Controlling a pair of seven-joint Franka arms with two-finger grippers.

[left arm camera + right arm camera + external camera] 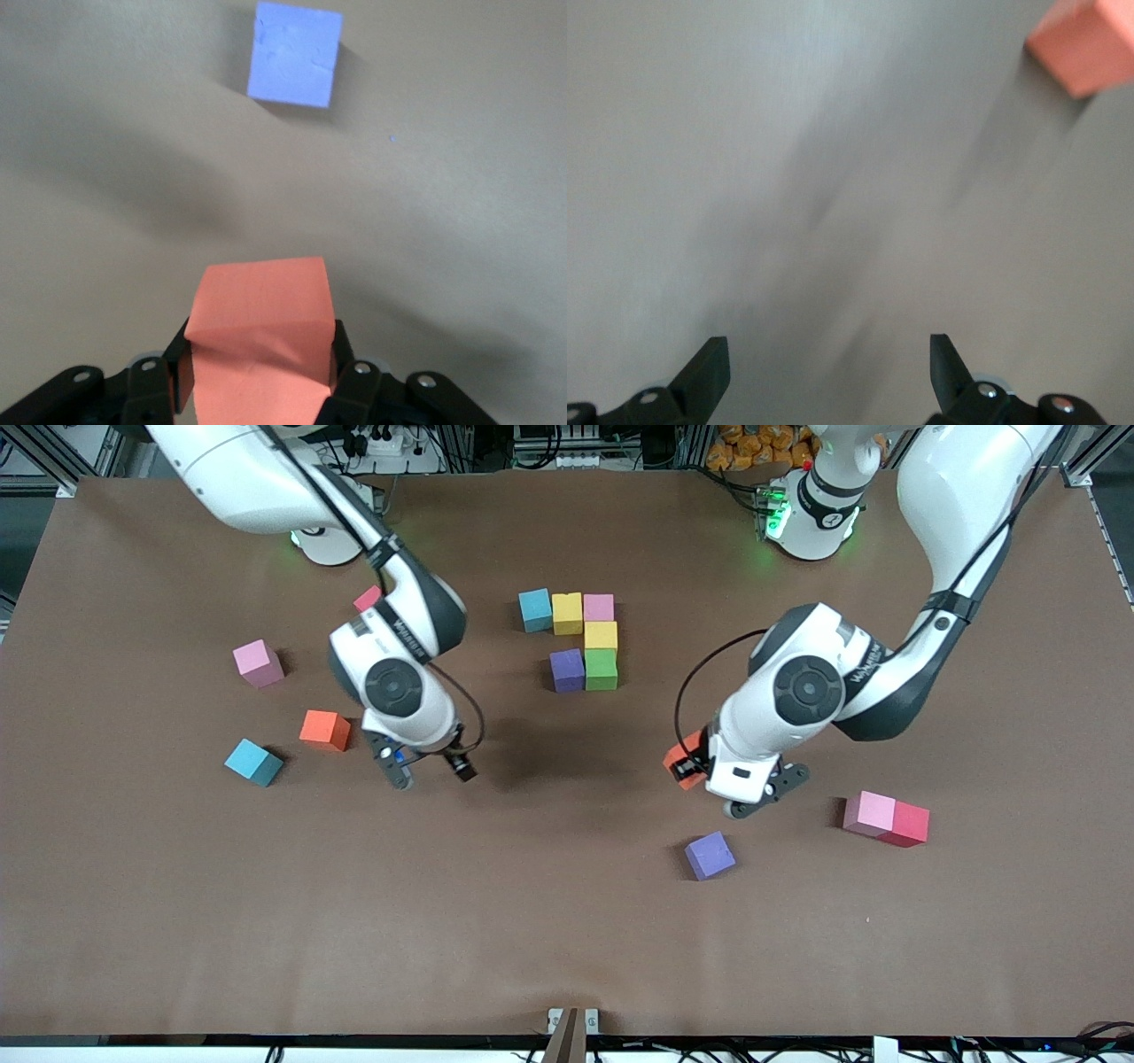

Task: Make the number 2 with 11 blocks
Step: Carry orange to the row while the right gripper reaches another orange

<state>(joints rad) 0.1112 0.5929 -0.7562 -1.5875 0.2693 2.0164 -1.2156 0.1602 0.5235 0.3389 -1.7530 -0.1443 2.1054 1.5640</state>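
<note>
1. We start with the brown surface (567, 921), which carries everything and has bare room around the build at its middle.
2. Our left arm reaches out over the surface toward its own end of the table; its hand (257, 372) is pinching an orange block (261, 328), which we see lifted above the surface in the left wrist view.
3. Our right arm is moving on its own side, its hand (828, 363) spread wide with nothing between the fingers, hanging over bare surface beside a loose orange block (325, 730).
4. The partial figure (580, 640) has six blocks touching: a cyan block (535, 609), yellow and pink in a row, a second yellow under the pink, then green with a purple beside it. We judge the top bar, the downstroke and two thirds of the middle bar done.
5. Loose blocks: a pink block (258, 662) and another cyan block (252, 762) at the right arm's end; a purple block (710, 856) and a second pink block (870, 813), the latter touching a red cube (907, 825), nearer the front camera at the left arm's end.
6. To do this step well, we would carry the held orange block level to the free side of the figure's purple block, lower it flush without nudging the neighbours, and release only once it rests flat.
</note>
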